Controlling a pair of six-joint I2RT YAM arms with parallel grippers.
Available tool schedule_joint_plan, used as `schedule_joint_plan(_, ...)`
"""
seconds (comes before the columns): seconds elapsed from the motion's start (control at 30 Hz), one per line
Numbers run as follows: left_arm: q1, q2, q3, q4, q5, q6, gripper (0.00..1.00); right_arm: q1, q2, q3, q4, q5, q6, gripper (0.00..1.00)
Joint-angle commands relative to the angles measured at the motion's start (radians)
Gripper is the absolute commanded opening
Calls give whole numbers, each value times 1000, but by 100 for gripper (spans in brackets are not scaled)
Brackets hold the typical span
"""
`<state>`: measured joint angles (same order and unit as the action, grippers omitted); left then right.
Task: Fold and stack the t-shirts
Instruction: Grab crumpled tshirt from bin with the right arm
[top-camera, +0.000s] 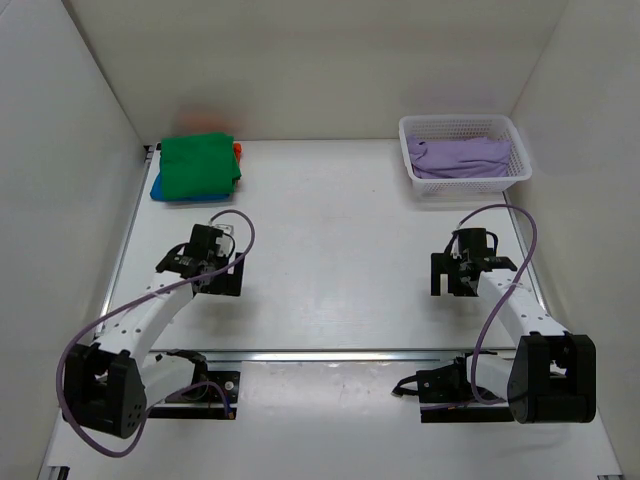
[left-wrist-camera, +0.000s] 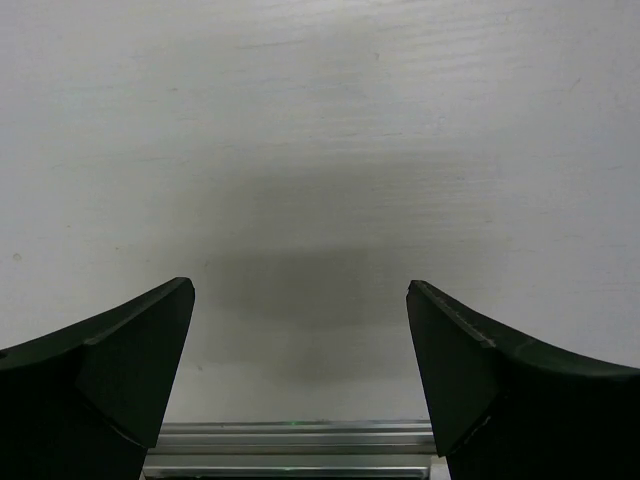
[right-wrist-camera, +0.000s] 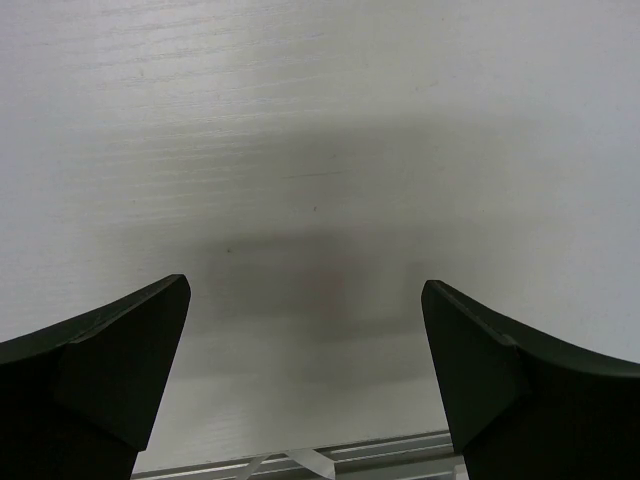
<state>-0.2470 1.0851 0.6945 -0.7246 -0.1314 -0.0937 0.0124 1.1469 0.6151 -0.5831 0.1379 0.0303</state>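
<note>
A stack of folded t-shirts lies at the back left of the table: a green t-shirt (top-camera: 199, 164) on top, a blue t-shirt (top-camera: 159, 188) showing under its left edge and an orange t-shirt (top-camera: 238, 150) peeking out at its right. A lavender t-shirt (top-camera: 460, 156) lies crumpled in the white mesh basket (top-camera: 520, 160) at the back right. My left gripper (top-camera: 215, 278) (left-wrist-camera: 300, 300) hangs open over bare table in front of the stack. On the right side my right gripper (top-camera: 459, 276) (right-wrist-camera: 305, 295) is open too, over bare table in front of the basket. Neither holds anything.
White walls close in the table on the left, back and right. A metal rail (top-camera: 330, 353) runs across the near edge in front of the arm bases, and it shows at the bottom of both wrist views. Purple cables loop from each arm.
</note>
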Motion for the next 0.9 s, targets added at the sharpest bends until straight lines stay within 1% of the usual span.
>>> schedule_joint_plan(0.0, -23, 39, 5, 5, -14, -6, 99, 4, -1, 31, 23, 19, 3, 99)
schedule_joint_plan(0.1, -51, 67, 14, -2, -14, -6, 99, 6, -9, 20, 32, 20, 11, 100)
schedule_joint_plan(0.2, -49, 41, 7, 4, -7, -8, 99, 24, -50, 15, 34, 49, 25, 99)
schedule_joint_plan(0.3, -23, -40, -10, 10, 1, -2, 99, 37, -98, 27, 29, 31, -16, 100)
schedule_joint_plan(0.37, -8, -115, -18, 21, 19, 12, 99, 37, -121, 47, 48, 66, -21, 99)
schedule_joint_plan(0.4, -9, -128, -23, 27, 19, 9, 98, 23, -133, 60, 86, 62, -65, 99)
schedule_joint_plan(0.43, -11, -148, -24, 27, 27, 14, 98, 0, -137, 84, 133, 48, -78, 90)
schedule_joint_plan(0.47, -17, -155, -26, 30, 42, 18, 95, -11, -147, 110, 182, 23, -73, 37)
schedule_joint_plan(0.5, -24, -156, -29, 27, 49, 22, 86, -40, -130, 158, 207, 16, -64, 4)
schedule_joint_plan(0.53, -31, -149, -32, 22, 47, 19, 63, -70, -112, 197, 232, -6, -50, 0)
schedule_joint_plan(0.57, -26, -137, -23, 25, 44, 17, 45, -93, -54, 271, 233, -67, -35, 0)
schedule_joint_plan(0.6, -17, -131, -21, 25, 47, 23, 38, -126, 23, 346, 221, -96, -6, 0)
schedule_joint_plan(0.63, -17, -132, -24, 25, 46, 19, 30, -150, 69, 394, 224, -130, 17, 0)
schedule_joint_plan(0.67, -11, -125, -24, 27, 42, 18, 29, -150, 142, 475, 233, -126, 23, 11)
schedule_joint_plan(0.7, -12, -129, -23, 31, 55, 20, 30, -146, 222, 536, 236, -154, 22, 19)
schedule_joint_plan(0.73, -5, -137, -26, 28, 50, 20, 40, -143, 249, 560, 252, -155, 13, 35)
schedule_joint_plan(0.77, -14, -151, -26, 30, 47, 26, 48, -143, 310, 616, 281, -162, 8, 47)
schedule_joint_plan(0.8, -11, -151, -27, 30, 49, 19, 47, -141, 370, 658, 298, -165, 5, 54)
schedule_joint_plan(0.83, -5, -165, -24, 27, 47, 15, 45, -137, 393, 687, 311, -179, 8, 63)
schedule_joint_plan(0.87, 2, -175, -29, 27, 42, 17, 45, -140, 459, 743, 325, -191, 17, 67)
